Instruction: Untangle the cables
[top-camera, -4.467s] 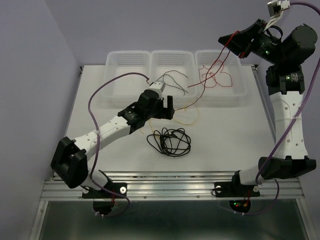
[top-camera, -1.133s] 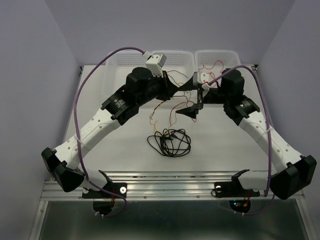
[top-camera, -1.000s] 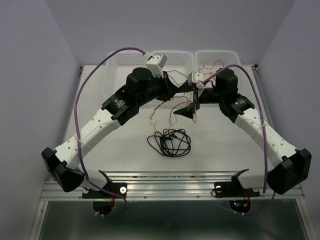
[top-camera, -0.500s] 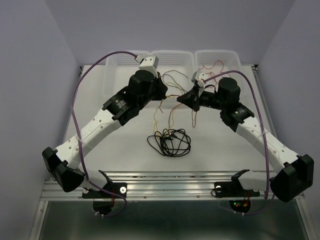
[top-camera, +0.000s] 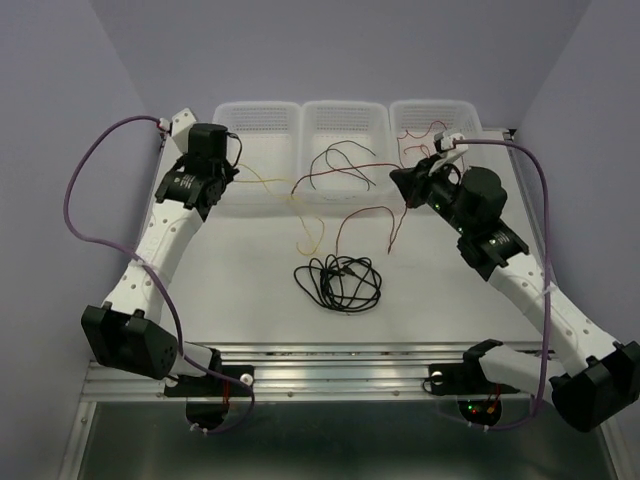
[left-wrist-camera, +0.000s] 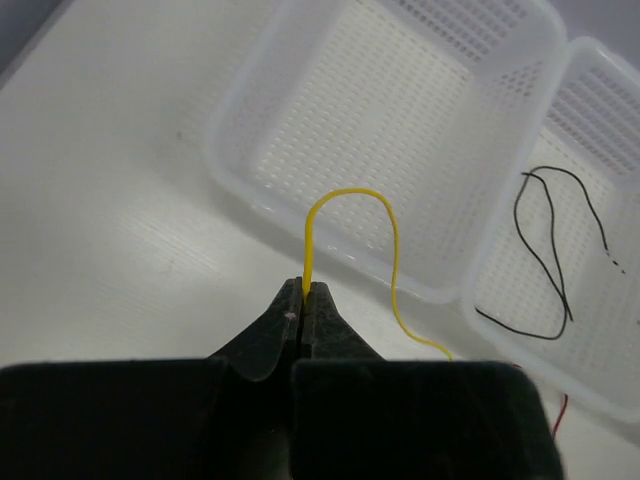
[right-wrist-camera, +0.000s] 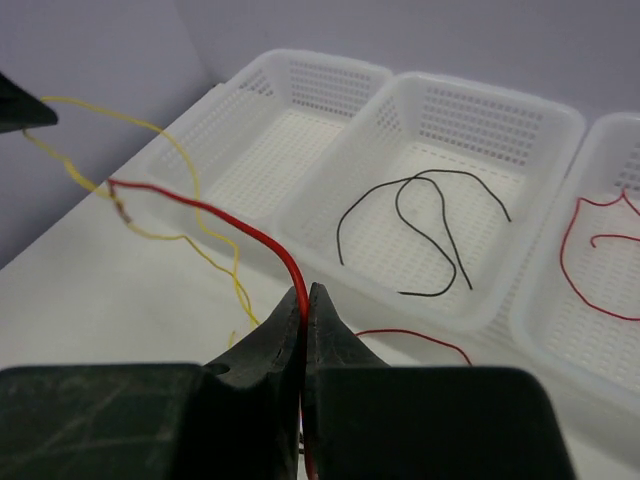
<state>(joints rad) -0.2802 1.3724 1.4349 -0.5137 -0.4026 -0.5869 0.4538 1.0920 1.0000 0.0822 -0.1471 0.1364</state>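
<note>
- The left arm (top-camera: 160, 235) reached out over the bench's (top-camera: 230, 300) far left corner, its black jaws pressed together on a thin yellow wire (left-wrist-camera: 345, 195).
- From that pinch the yellow wire rose in a smooth arch over the rim of the left basket (left-wrist-camera: 400, 120), then trailed off towards the bench's middle in loose kinks.
- The right arm's (top-camera: 520, 270) jaws were clamped on a glossy red wire (right-wrist-camera: 220, 215). It curved away to the left, and its far end met the yellow strand.
- A tight coil of black wire (top-camera: 340, 283) lay on the smooth white bench between the arms, apart from both jaws.
- Three baskets of translucent white perforated plastic stood in a row at the far edge.
- The middle basket (right-wrist-camera: 485, 105) held two curly black wires (right-wrist-camera: 420, 230); the right basket (right-wrist-camera: 550, 325) held a looping red one (right-wrist-camera: 600, 240).
</note>
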